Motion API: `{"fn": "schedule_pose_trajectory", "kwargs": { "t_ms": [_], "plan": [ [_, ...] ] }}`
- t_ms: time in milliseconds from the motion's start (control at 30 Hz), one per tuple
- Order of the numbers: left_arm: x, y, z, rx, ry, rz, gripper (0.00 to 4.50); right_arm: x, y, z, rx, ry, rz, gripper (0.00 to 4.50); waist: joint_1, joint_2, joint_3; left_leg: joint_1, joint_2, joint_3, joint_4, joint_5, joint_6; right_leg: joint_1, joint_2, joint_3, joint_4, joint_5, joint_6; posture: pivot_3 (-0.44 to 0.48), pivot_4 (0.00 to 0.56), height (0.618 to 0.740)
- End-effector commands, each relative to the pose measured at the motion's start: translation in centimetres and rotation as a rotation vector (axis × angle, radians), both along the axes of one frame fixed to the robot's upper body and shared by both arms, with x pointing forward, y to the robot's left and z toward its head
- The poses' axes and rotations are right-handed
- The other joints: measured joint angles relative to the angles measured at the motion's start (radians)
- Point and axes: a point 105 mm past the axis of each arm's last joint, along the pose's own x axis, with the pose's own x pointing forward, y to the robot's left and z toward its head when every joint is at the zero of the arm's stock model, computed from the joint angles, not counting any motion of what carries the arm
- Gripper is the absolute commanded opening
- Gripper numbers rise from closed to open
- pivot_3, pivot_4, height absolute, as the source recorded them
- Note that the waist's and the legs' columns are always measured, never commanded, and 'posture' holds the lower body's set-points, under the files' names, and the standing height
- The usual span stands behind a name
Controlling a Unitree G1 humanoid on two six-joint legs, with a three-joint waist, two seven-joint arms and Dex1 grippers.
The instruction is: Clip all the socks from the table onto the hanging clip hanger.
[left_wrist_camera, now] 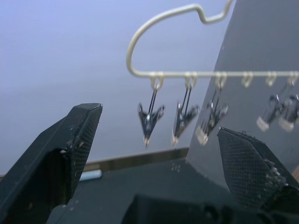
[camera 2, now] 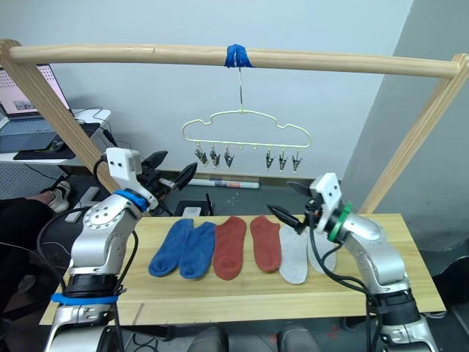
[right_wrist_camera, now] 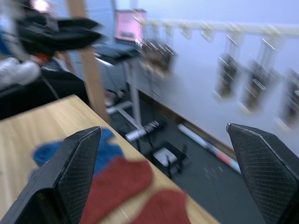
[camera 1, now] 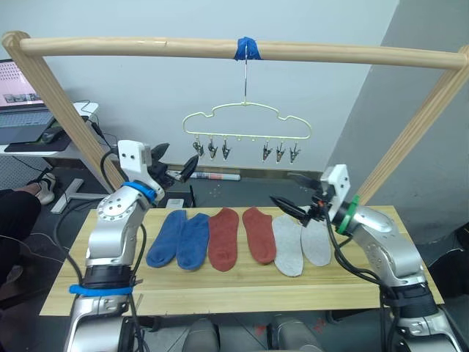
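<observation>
Arms are both raised above the desk [camera 1: 220, 293], where we see 6 socks [camera 1: 239, 236] lying in a row below the empty clip hanger [camera 1: 246, 125], left gripper [camera 1: 176, 163] and right gripper [camera 1: 293, 194] jaws spread, grasping nothing, clips blurred in the right wrist view.

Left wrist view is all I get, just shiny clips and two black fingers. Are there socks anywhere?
Observer: Yes, six socks lie in a row on the table: two blue, two rust-red, two light grey.
Operator: Is any sock on the clips yet?
Observer: No. All six clips on the clip hanger hang bare.
Operator: Where's the other arm?
Observer: The right gripper hovers open above the grey socks, holding nothing.
</observation>
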Motion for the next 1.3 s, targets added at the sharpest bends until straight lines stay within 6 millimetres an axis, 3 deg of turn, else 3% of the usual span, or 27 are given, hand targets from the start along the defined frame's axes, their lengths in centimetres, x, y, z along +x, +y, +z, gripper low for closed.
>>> {"fn": "schedule_pose_trajectory", "kwargs": {
  "t_ms": [33, 100, 533, 933, 1300],
  "plan": [
    [0.8, -0.5, 0.3, -0.019, -0.037, 0.004, 3.64, -0.7, 1.8, 2.1, 0.040, -0.047, 0.057, 4.50, 0.000, 0.000, 0.001, -0.001, 0.000, 0.000, 0.000, 0.000, -0.001, 0.000, 0.000, 0.000, 0.000, 0.000, 0.000, -0.023, 0.126, 0.740],
    [1.3, -0.7, 0.0, -0.023, -0.035, 0.017, 3.03, -0.8, 2.3, 2.3, 0.045, -0.048, 0.070, 4.50, 0.002, 0.000, 0.001, -0.004, 0.000, -0.001, 0.000, -0.001, -0.001, -0.002, 0.000, -0.001, -0.001, 0.000, 0.000, -0.025, 0.130, 0.740],
    [3.7, -1.3, -0.1, -0.051, -0.077, 0.069, 3.03, -0.7, 4.8, 4.2, 0.085, -0.077, 0.131, 4.50, 0.003, 0.000, 0.009, -0.009, 0.000, -0.005, 0.001, -0.001, -0.001, -0.004, 0.000, -0.005, -0.003, 0.000, 0.000, -0.025, 0.132, 0.740],
    [4.3, -1.0, 0.1, -0.058, -0.089, 0.069, 3.03, -0.7, 5.1, 5.9, 0.113, -0.101, 0.138, 4.50, 0.003, 0.000, 0.015, -0.013, 0.000, -0.008, 0.001, -0.001, -0.001, -0.005, 0.000, -0.008, -0.007, 0.002, -0.001, -0.031, 0.133, 0.740],
    [5.0, -1.5, 0.4, -0.072, -0.103, 0.058, 3.03, -0.7, 5.2, 6.2, 0.108, -0.110, 0.145, 4.50, 0.003, 0.000, 0.017, -0.014, 0.000, -0.011, 0.001, -0.001, -0.001, -0.005, 0.000, -0.011, -0.008, 0.002, -0.001, -0.033, 0.126, 0.740]
  ]
}}
